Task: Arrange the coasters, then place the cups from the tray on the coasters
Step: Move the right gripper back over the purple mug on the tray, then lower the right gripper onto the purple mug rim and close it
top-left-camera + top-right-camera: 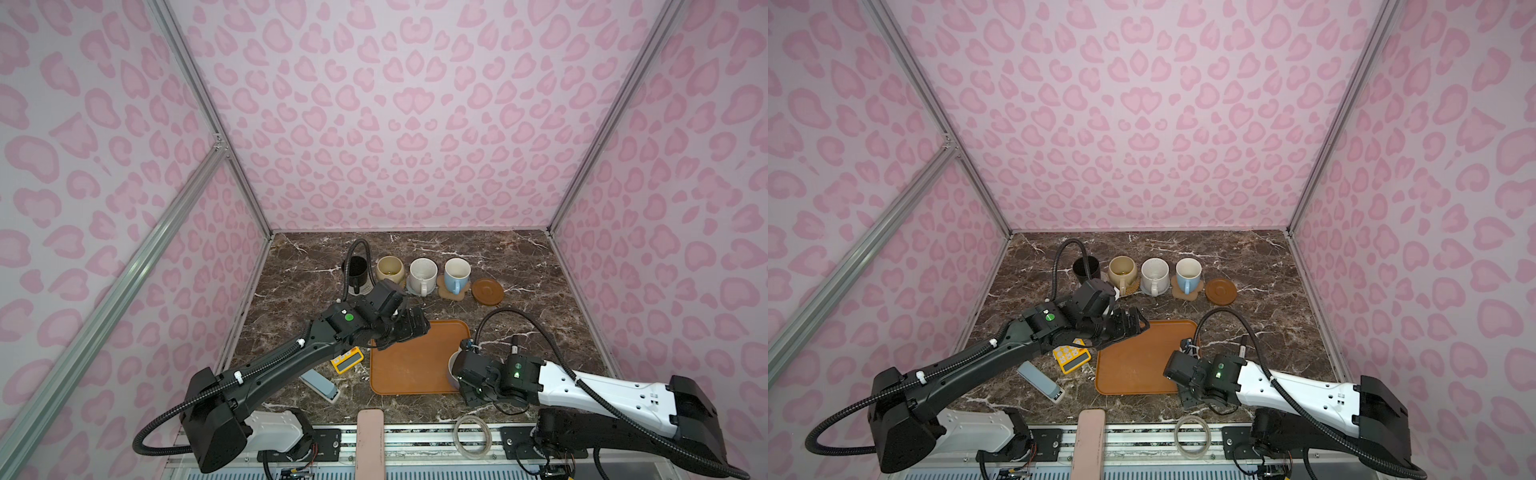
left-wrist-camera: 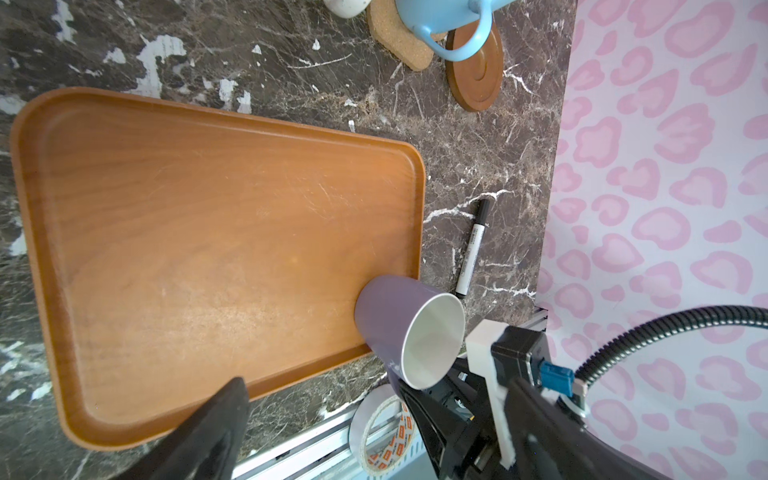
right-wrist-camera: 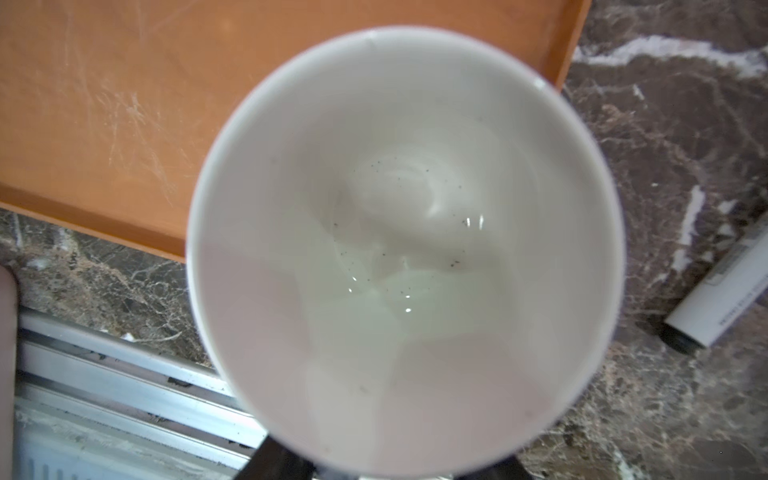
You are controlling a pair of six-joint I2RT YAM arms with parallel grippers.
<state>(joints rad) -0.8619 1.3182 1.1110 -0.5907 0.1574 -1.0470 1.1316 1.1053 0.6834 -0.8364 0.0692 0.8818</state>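
Note:
Four cups stand in a back row on coasters: black (image 1: 357,268), cream-yellow (image 1: 390,269), white (image 1: 422,274) and blue (image 1: 456,274), the blue one on the brown flower coaster (image 1: 451,294). The dark-brown disc coaster (image 1: 487,291) lies bare beside them. On the orange tray (image 1: 411,361), the lavender cup (image 2: 390,324) stands at the near right corner. My right gripper (image 1: 459,376) is down on its near side; the rim fills the right wrist view and hides the contact. The left gripper (image 1: 409,328) hangs open over the tray's far left corner, holding nothing.
A yellow calculator (image 1: 345,359) and a grey-blue bar (image 1: 320,384) lie left of the tray. A marker pen (image 2: 471,249) lies right of it. A clear tape ring (image 1: 472,432) and a pink strip (image 1: 370,440) sit at the front rail.

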